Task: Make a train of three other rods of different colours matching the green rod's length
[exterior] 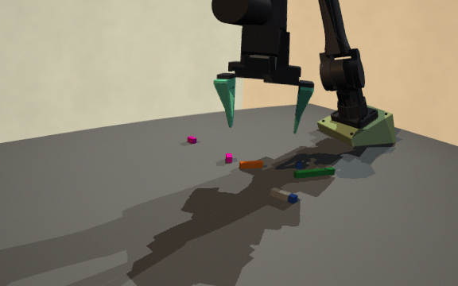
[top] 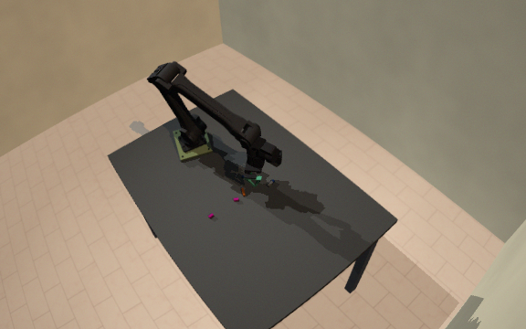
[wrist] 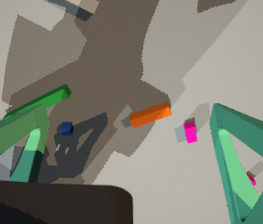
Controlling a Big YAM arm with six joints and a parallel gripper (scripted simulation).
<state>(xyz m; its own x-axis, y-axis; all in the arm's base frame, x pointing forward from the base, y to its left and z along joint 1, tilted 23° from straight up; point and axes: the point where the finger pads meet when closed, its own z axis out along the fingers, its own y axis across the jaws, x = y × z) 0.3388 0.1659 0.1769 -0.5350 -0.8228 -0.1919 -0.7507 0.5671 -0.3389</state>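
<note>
My gripper [exterior: 262,129] [wrist: 129,113] is open and empty, above the table over the orange rod's area. The orange rod [top: 243,192] [exterior: 251,164] [wrist: 150,115] lies flat. One magenta rod [top: 236,199] [exterior: 229,158] [wrist: 190,132] lies near its end, apart and turned across it. Another magenta rod [top: 211,216] [exterior: 192,140] [wrist: 251,178] lies farther off. The green rod [exterior: 314,172] [wrist: 42,102] lies on the other side, with a blue rod [exterior: 299,165] [wrist: 66,128] beside it, apart. A grey rod [exterior: 280,194] [wrist: 89,5] has a second blue rod [exterior: 293,198] at its end, seemingly touching.
The arm's base plate [top: 194,153] [exterior: 334,129] stands on the dark table [top: 172,183] [exterior: 74,167] beyond the green rod. The arm's shadow falls over the green, grey and blue rods. In the wrist view, the left finger partly covers the green rod.
</note>
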